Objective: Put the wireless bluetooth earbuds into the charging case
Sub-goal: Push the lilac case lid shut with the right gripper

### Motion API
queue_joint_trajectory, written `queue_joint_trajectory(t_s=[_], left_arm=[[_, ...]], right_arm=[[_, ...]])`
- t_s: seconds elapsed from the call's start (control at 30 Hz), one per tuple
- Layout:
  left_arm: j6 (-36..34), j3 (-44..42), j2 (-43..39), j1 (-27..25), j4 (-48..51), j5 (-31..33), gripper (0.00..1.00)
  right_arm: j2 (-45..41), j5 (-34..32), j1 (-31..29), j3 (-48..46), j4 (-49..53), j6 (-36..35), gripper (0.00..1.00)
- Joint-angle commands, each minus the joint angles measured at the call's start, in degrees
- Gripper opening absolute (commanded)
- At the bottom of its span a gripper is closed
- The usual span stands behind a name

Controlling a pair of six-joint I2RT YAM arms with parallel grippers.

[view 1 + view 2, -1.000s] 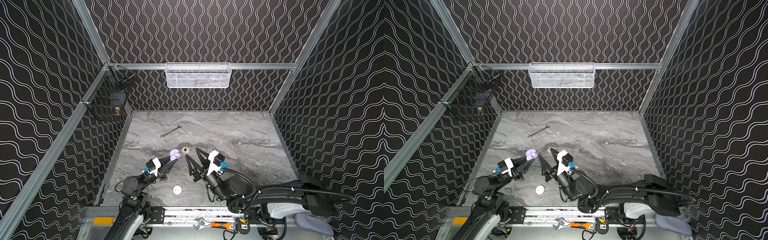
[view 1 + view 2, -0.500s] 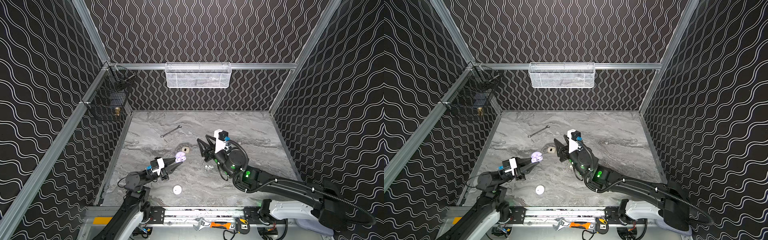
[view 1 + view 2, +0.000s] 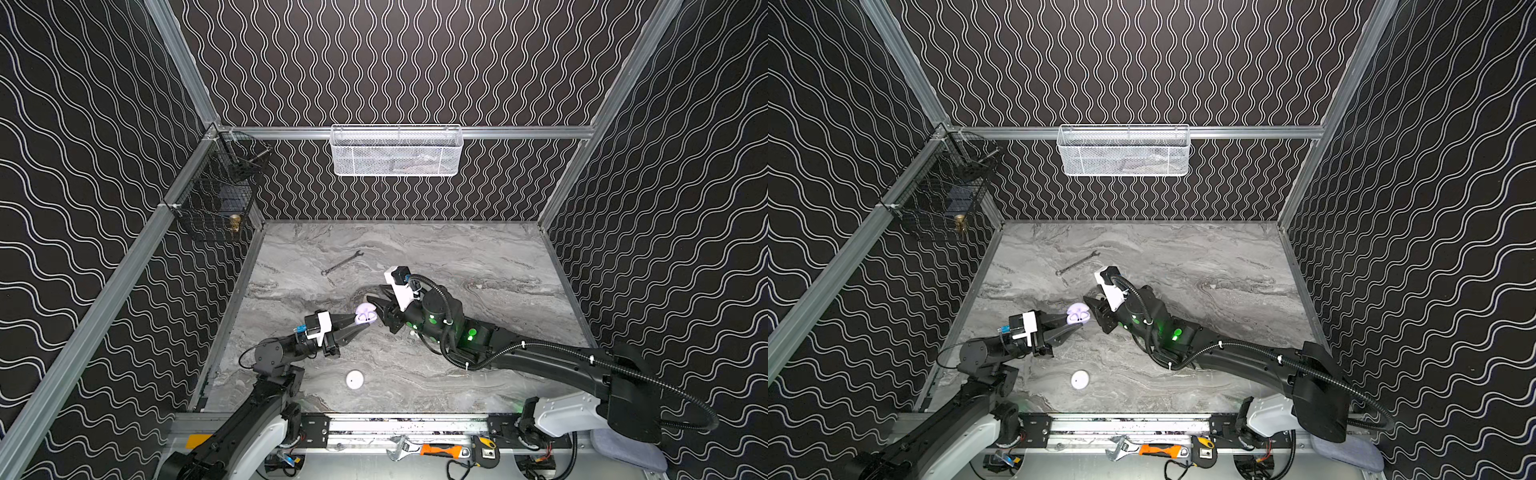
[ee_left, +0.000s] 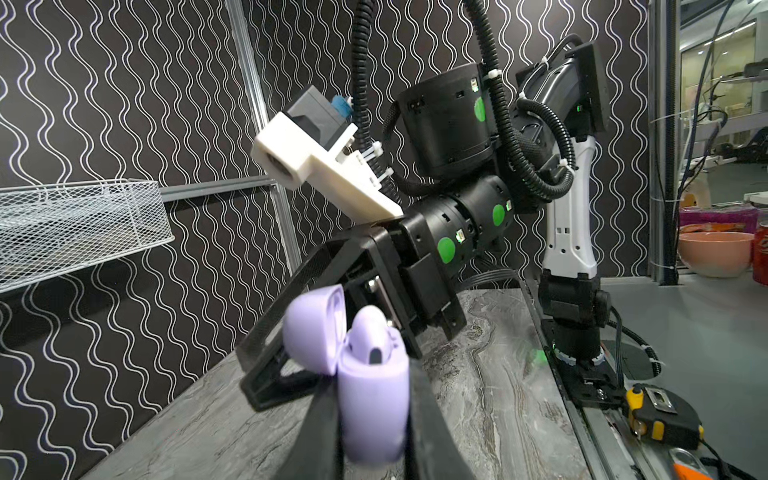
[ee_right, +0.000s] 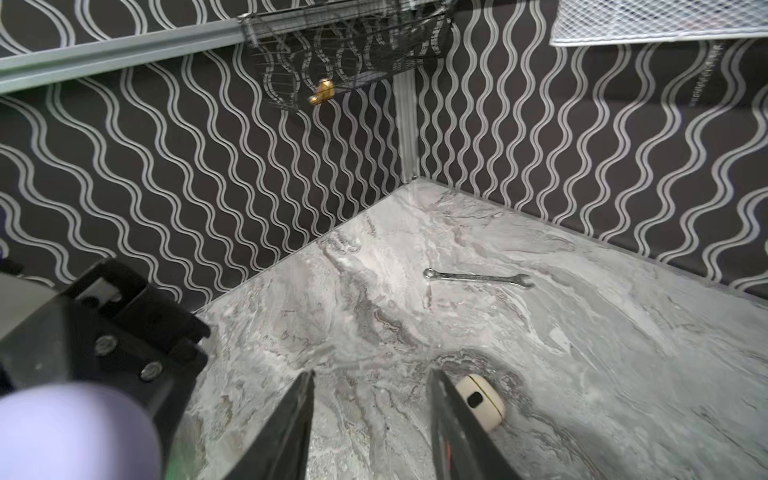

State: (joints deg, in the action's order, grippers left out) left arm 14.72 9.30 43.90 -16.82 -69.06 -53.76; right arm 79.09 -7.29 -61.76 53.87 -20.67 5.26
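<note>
Earbud (image 4: pixel 370 332), pale lilac, seated in the open lilac charging case (image 4: pixel 374 399), over the bench (image 3: pixel 457 270) left of its middle, just past a small round white disc (image 3: pixel 354 379) near the front edge. Left gripper (image 3: pixel 360 322): clamps the case body from both sides, lid swung back. Right gripper (image 5: pixel 372 376) next, tips close to the case, jaws apart with only bare bench between. Cream rounded object (image 5: pixel 482 401) on the bench just beside one right finger. Farther back, wrench (image 3: pixel 341 263) lying flat; on the back wall, white mesh basket (image 3: pixel 395 151).
</note>
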Motion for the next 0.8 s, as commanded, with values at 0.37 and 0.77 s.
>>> queue_joint_trajectory(t_s=[0.37, 0.77], left_arm=[[-3.4, 1.2, -3.3, -1.3, 6.4, 0.7, 0.00], [-6.1, 2.1, -4.6, -1.4, 12.9, 3.9, 0.00]], right_arm=[[-4.8, 11.4, 0.1, -2.8, -10.5, -4.2, 0.46], [-6.8, 18.0, 0.0, -5.4, -14.3, -3.9, 0.45]])
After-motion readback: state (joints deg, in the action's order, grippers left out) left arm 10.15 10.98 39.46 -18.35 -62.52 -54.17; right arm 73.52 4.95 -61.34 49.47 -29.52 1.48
